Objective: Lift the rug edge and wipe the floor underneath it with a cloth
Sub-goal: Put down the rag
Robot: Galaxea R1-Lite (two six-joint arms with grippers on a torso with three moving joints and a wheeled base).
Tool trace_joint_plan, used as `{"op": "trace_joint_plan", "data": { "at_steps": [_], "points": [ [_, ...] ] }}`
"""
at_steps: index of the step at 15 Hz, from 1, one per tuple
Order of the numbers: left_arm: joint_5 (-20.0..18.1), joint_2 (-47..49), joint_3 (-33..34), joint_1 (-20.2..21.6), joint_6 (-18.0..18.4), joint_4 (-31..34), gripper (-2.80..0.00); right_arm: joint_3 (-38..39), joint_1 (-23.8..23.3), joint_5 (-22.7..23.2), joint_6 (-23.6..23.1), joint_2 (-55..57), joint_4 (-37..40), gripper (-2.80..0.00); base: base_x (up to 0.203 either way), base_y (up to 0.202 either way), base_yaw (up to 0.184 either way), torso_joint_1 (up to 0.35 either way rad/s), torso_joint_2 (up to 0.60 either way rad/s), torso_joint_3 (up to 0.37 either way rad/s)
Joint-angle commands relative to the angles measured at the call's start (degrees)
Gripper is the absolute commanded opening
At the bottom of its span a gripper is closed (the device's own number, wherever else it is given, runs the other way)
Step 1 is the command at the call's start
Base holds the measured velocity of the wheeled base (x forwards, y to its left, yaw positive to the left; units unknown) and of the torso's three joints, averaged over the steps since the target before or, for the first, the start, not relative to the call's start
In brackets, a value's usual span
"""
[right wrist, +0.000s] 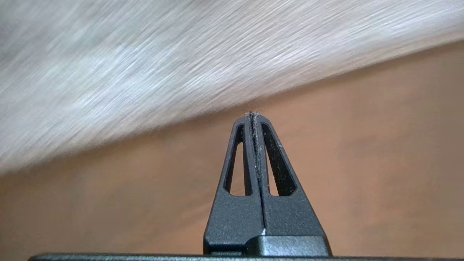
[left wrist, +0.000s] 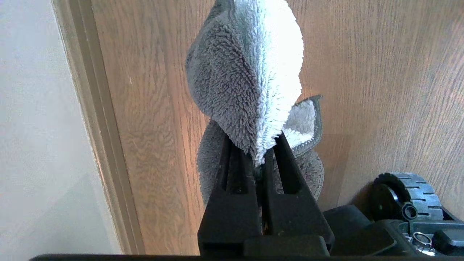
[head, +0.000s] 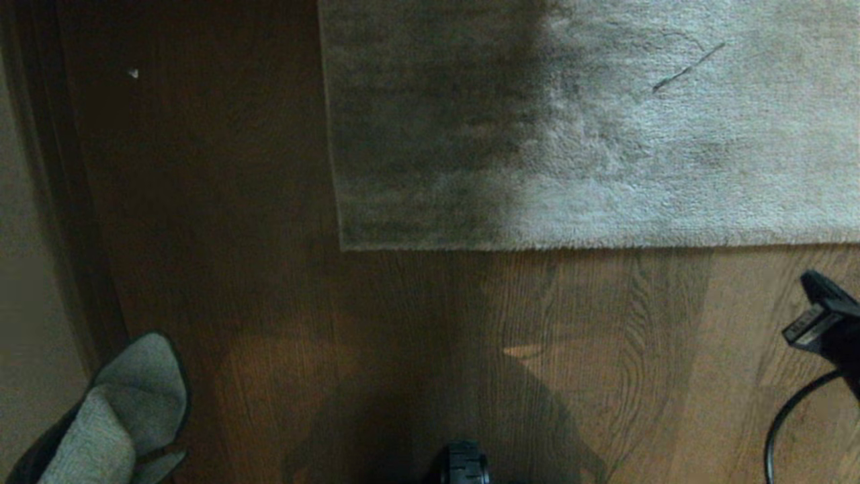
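The grey-beige plush rug (head: 605,134) lies flat across the far half of the head view. Its rug edge (head: 571,246) runs straight to a square corner (head: 344,247). The brown plank floor (head: 403,336) fills the near half. At the lower left hangs the light-grey fuzzy cloth (head: 121,410), which has a dark border. My left gripper (left wrist: 255,145) is shut on the cloth (left wrist: 246,72), which bunches beyond the black fingers. My right gripper (right wrist: 252,116) is shut with nothing in it, over bare floor (right wrist: 362,163) just short of the rug (right wrist: 145,72). The right arm (head: 826,316) enters at the right edge.
A wall and pale baseboard (left wrist: 98,127) run along the left side, next to the cloth. A black base wheel (head: 463,464) shows at the bottom centre and in the left wrist view (left wrist: 409,195). A black cable (head: 786,417) loops under the right arm.
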Motion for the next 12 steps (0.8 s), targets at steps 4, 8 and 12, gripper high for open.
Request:
{"op": "trace_joint_plan", "data": {
  "at_steps": [4,8,12],
  "points": [
    [0.0,0.0,0.0,0.0,0.0,0.0,-2.8,1.1,-8.9,0.0,-2.5,-14.7,5.0,-2.8,0.0,0.0,0.0,0.0,0.0,0.0],
    [0.0,0.0,0.0,0.0,0.0,0.0,-2.8,1.1,-9.1,4.0,-3.7,-25.7,17.1,-2.8,0.0,0.0,0.0,0.0,0.0,0.0],
    [0.0,0.0,0.0,0.0,0.0,0.0,-2.8,0.8,-8.9,13.1,-3.8,-44.0,36.7,-2.8,0.0,0.0,0.0,0.0,0.0,0.0]
  ]
}}
